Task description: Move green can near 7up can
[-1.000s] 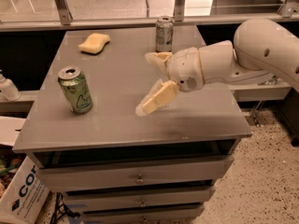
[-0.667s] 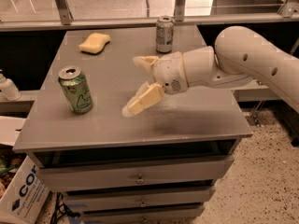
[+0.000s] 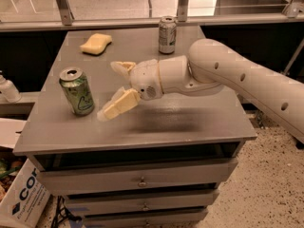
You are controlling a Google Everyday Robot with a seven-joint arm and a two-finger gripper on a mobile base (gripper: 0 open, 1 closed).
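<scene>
The green can (image 3: 77,91) stands upright near the table's left front, with yellow-green sides and a silver top. The 7up can (image 3: 167,34) stands upright at the back of the table, silver-grey with a green band. My gripper (image 3: 113,90) is open and empty, its two cream fingers spread wide, just right of the green can and a little above the table. The near finger (image 3: 118,106) reaches almost to the can; the far finger (image 3: 122,67) points left behind it. The arm comes in from the right.
A yellow sponge (image 3: 96,43) lies at the back left of the grey table (image 3: 190,122). Drawers sit below the tabletop. A white bottle (image 3: 7,89) and a cardboard box (image 3: 23,198) stand left of the table.
My gripper has moved left across the table toward the green can, staying open. The cans and sponge have not moved.
</scene>
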